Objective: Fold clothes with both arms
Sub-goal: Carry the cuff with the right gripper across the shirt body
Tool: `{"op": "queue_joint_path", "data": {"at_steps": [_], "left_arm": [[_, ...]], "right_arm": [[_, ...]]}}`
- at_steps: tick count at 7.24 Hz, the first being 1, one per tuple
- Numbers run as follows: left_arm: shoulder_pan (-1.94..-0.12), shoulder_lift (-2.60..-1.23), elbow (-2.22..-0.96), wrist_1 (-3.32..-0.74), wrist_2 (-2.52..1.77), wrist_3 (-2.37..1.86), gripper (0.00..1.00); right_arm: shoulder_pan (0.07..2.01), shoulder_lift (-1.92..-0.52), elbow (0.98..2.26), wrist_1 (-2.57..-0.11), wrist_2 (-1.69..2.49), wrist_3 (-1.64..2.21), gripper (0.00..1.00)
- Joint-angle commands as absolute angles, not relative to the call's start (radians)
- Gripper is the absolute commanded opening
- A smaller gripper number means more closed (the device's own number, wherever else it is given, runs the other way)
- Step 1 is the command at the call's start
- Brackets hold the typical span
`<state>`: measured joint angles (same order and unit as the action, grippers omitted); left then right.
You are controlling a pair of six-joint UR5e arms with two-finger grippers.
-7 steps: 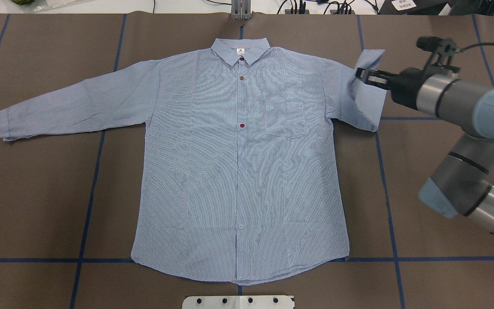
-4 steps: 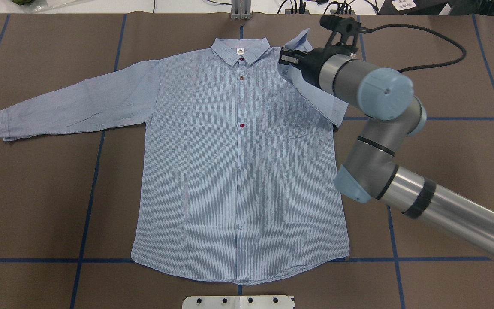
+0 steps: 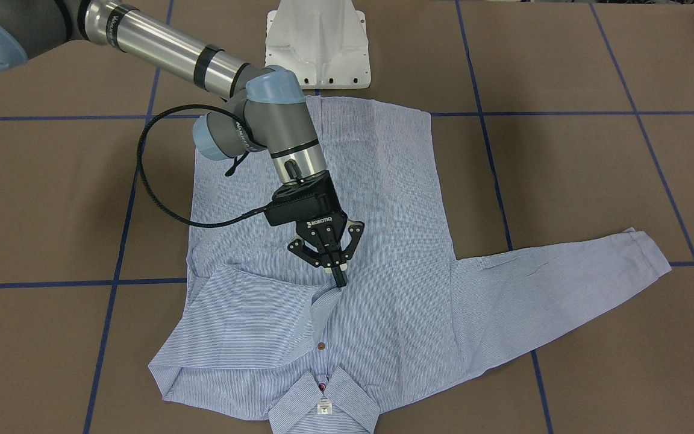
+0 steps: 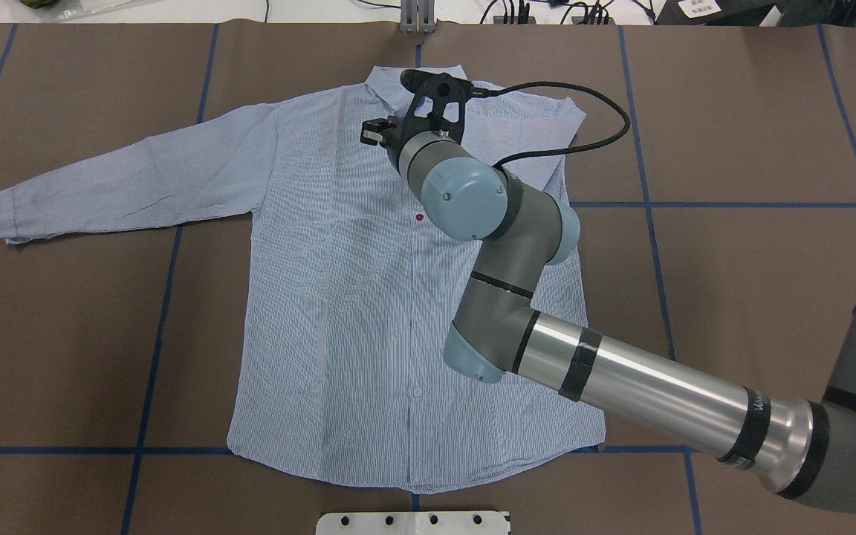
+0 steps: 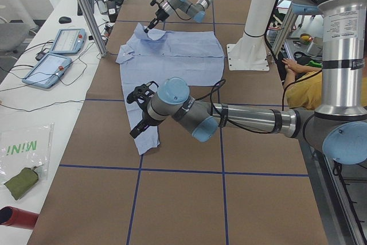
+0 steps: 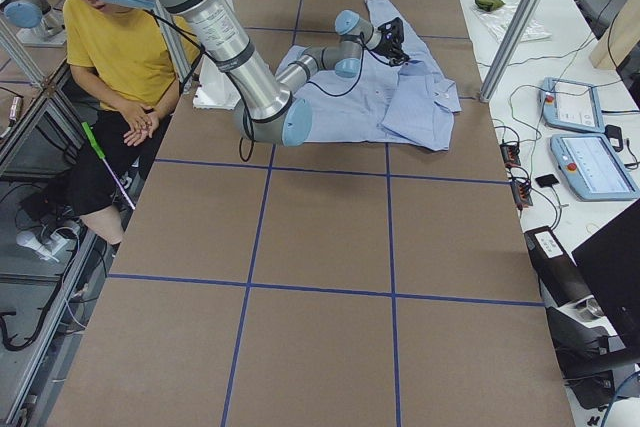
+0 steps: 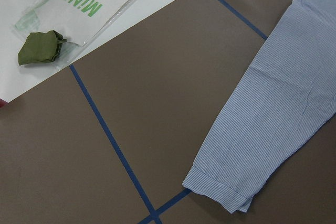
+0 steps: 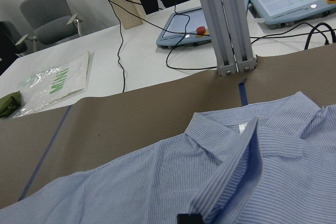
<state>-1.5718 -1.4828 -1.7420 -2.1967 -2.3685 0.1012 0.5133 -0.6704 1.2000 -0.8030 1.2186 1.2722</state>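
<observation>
- Starting at the tabletop's (image 4: pixel 64 334) near edge, we see the shirt (image 4: pixel 354 357) lying flat, front up, with its hem toward the robot and its collar (image 4: pixel 387 78) toward the far edge.
- The left sleeve (image 4: pixel 131 178) stretches flat toward the left edge. The left gripper (image 5: pixel 136 131) hangs over its cuff, and it is open.
- Farther on, the right gripper (image 3: pixel 338 274) pinches the cuff of the right sleeve (image 3: pixel 244 319) over the chest, just short of the collar, with the sleeve doubled across the shirt front.
- We judge the first sleeve fold is in hand. The next move calls for lowering the cuff, letting go and lifting clear without dragging cloth.
</observation>
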Motion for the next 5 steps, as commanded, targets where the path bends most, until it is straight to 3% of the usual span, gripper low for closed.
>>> {"op": "queue_joint_path", "data": {"at_steps": [1, 5], "left_arm": [[-1.572, -1.479, -1.741, -2.197, -2.368, 0.103, 1.00], [-1.572, -1.477, -1.735, -2.197, -2.368, 0.104, 1.00]], "right_arm": [[0.474, -0.597, 1.114, -0.888, 1.209, 1.275, 0.00], [0.381, -0.534, 1.055, -0.956, 1.207, 1.237, 0.00]]}}
